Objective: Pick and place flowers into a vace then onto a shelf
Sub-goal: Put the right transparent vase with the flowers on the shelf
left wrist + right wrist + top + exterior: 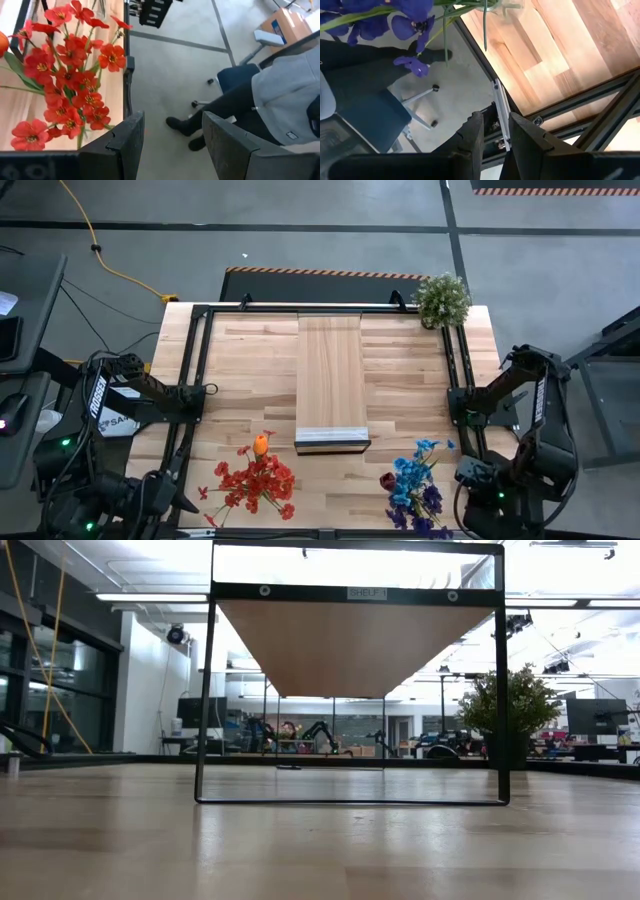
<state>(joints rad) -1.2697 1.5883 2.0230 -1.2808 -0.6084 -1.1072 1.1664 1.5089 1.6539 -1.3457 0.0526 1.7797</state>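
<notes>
A bunch of red flowers (255, 480) with one orange head (261, 444) stands on the tabletop near its front edge, left of the shelf (331, 380). The left wrist view shows the red flowers (65, 75) too. Blue and purple flowers (418, 485) and a dark maroon head (388, 480) stand at the front right; their heads (412, 20) reach past the table's edge. By their stems shows a pale glassy shape (506, 7); whether it is the vace, I cannot tell. My left gripper (172, 145) stands open beside the red flowers. My right gripper (496, 135) hangs narrowly open by the blue ones. Neither touches anything.
A bushy potted plant (442, 298) stands at the far right corner. The shelf rests on a black frame (350, 802). A black rail (570, 107) borders the tabletop. A seated person (280, 100) on a blue chair (365, 115) is just beyond the front edge.
</notes>
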